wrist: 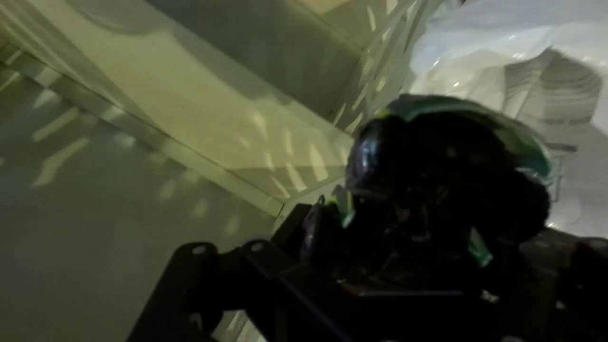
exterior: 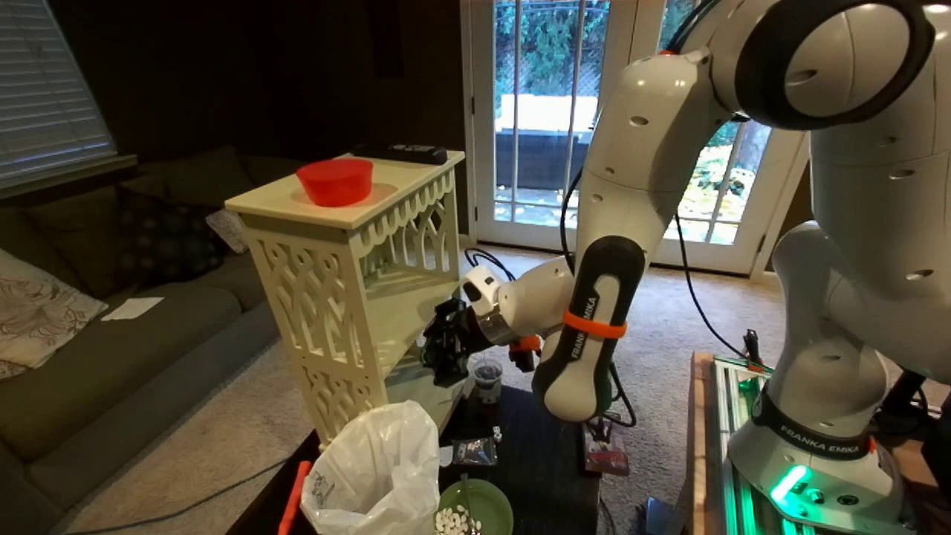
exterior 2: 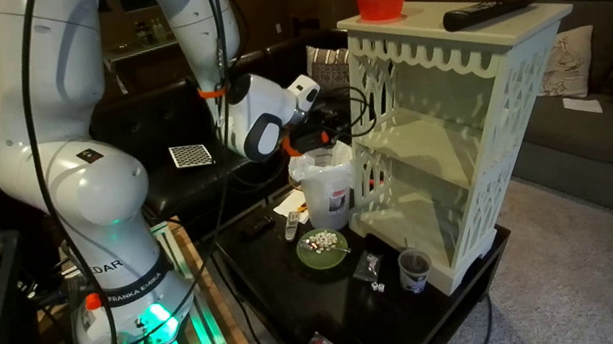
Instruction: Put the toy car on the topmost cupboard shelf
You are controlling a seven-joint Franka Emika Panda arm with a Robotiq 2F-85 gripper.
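Bin (exterior 2: 320, 211): white, standing on the bench (exterior 2: 355, 313), lined with a pale bag (exterior: 379, 461) folded over its rim; contents unclear
Green dish (exterior 2: 321, 262): a heap of white pieces (exterior 2: 324, 239), a utensil (exterior 2: 342, 249) lying across
Cup (exterior 2: 416, 277): dark inside, contents unclear, just beside the cabinet (exterior 2: 443, 86)
Red bowl (exterior: 334, 189): on the cabinet's flat top, left of the remote (exterior: 409, 154) in both exterior views
Toy car (wrist: 441, 175): dark and glossy, black wheels, pale green edging, the rest lost in shadow
Claw (wrist: 413, 251): closed on the toy car
Toy car's place: at the claw's tip, near the cabinet's open front and the topmost shelf (exterior 2: 424, 140), with the cabinet to its left and the bag to its right in the wrist view; whether it touches the shelf, cannot tell
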